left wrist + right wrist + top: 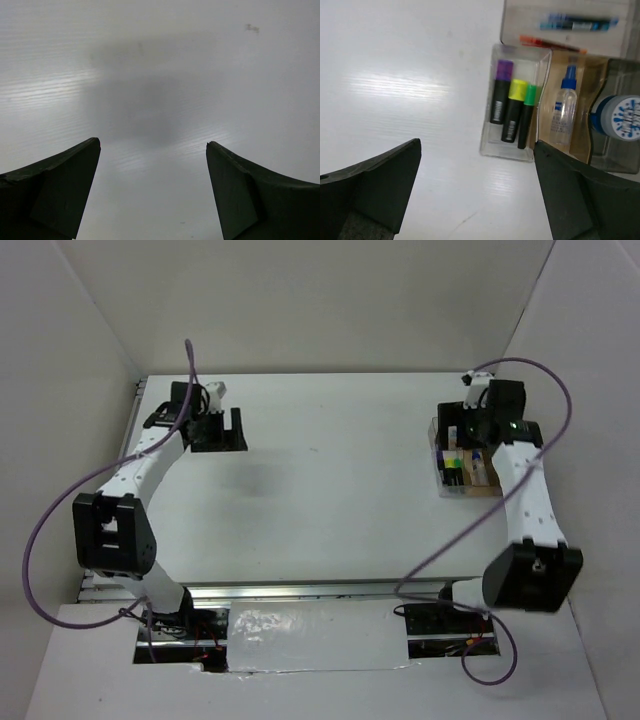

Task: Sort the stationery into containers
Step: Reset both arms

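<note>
White table surface (pixel 330 500) fills most of the top view, walled in by pale panels. The left gripper (pixel 152 145) sits at the upper left of that view, jaws spread wide with nothing between them — its wrist camera shows only bare surface and a soft shadow. The right gripper (pixel 477 150) is likewise spread wide and holds nothing. It sits at the upper right of the top view, where its wrist and forearm cover part of the containers (pixel 443 488).

In the right wrist view, a clear box (pixel 512 154) at centre right holds three markers side by side: a purple-ended highlighter (pixel 500 92), a yellow-ended highlighter (pixel 514 110) and a green-ended highlighter (pixel 526 115). Just beside it on the right, a clear bottle with a blue top sits in a brown-based compartment. Further right sits a round blue-and-white tub; the lower corner of its compartment is hidden behind the gripper's own finger. Along the top edge, a blue pen (pixel 577 23) and a red pen (pixel 552 44) lie in a separate tray (pixel 520 25). Purple cables (pixel 190 360) loop from both arms.
</note>
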